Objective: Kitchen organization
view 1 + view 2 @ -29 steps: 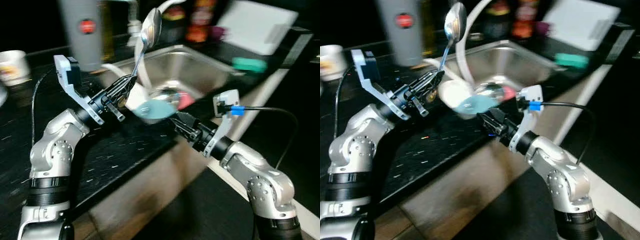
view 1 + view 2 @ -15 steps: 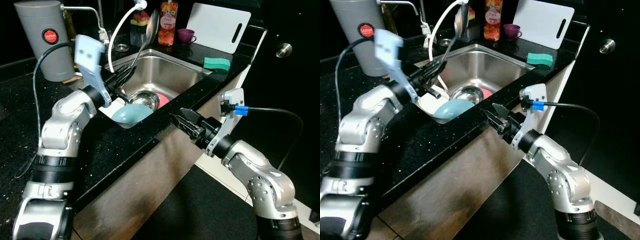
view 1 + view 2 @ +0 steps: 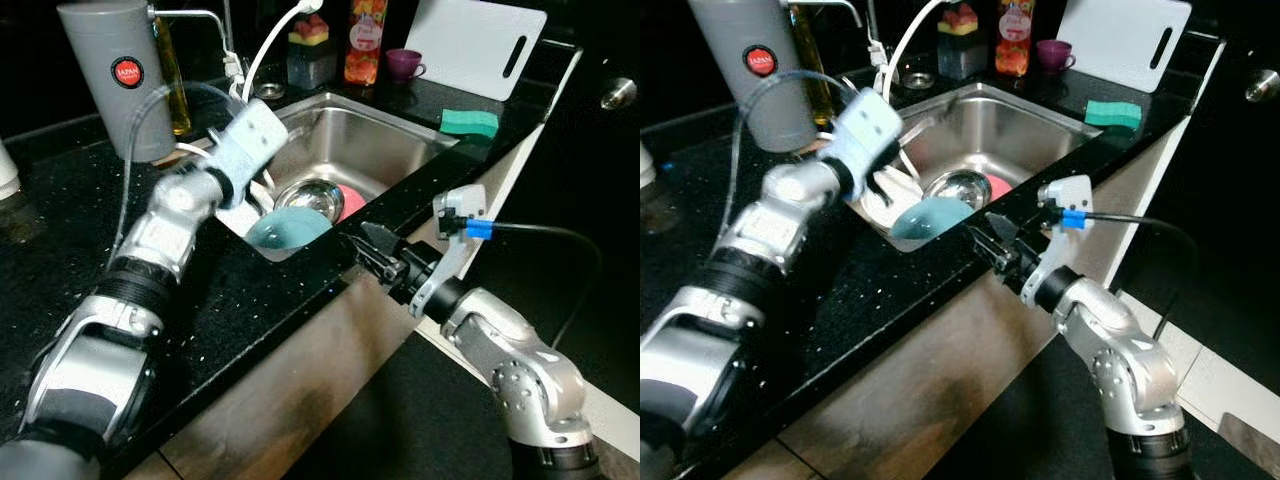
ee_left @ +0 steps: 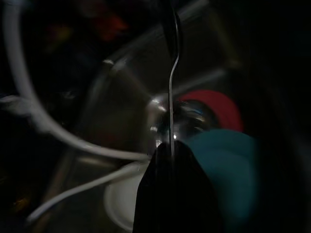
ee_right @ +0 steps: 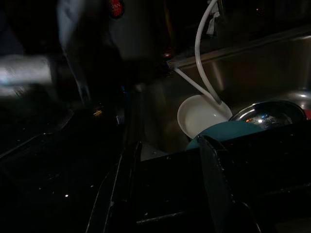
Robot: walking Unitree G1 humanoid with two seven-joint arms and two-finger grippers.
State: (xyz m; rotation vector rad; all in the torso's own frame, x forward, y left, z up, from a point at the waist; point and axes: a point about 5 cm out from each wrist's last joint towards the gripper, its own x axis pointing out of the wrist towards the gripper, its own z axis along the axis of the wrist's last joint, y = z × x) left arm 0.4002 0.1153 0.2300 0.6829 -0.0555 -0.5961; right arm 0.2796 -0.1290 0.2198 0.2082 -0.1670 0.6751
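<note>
left end effector (image 4: 170, 160) with spoon (image 4: 171, 73) over sink (image 3: 400, 150)

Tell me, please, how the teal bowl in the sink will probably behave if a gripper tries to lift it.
The teal bowl looks smooth and glossy, so it may slip between two thin fingers. It leans tilted against the steel bowl and a white dish, so lifting it will probably shift or clatter them. It seems rigid, perhaps ceramic or plastic; I cannot tell whether it would break.

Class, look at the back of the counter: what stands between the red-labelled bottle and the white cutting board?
A small purple cup stands between the bottle and the cutting board on the black counter, seen in the left eye view.
</note>
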